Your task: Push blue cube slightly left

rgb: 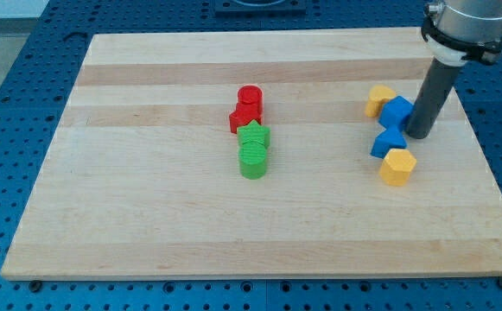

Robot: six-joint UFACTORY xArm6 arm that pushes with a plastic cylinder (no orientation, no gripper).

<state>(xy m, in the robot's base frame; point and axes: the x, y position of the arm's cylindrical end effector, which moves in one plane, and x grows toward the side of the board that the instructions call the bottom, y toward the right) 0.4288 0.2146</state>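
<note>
So my tip (420,135) is down on the worktop (147,216) at the view's right side, parked right against the right edge of the blue cube (397,111). Looks like it's touching, or as near as makes no difference; I can't see any gap between them. The end effector is just a plain dark rod, so nothing on it opens or closes and it isn't holding anything, only resting beside that cube. The rod stands pretty much straight up, leaning a hair toward the view's right as it rises, and it goes into a silver collar at the view's top right corner. The rest of the arm is cut off by the frame.

The blue cube sits in a little cluster at the right of the worktop. A yellow block (378,100), shape hard to call, is snug against its upper left. Just below is a second blue block (388,142), kind of wedge shaped, with my tip just to its upper right. Below that one, touching it, is another yellow block (397,166) that looks roughly hexagonal.

Well apart, near the middle of the worktop, two red blocks sit directly above two green blocks (254,149), the four touching in a short column.
</note>
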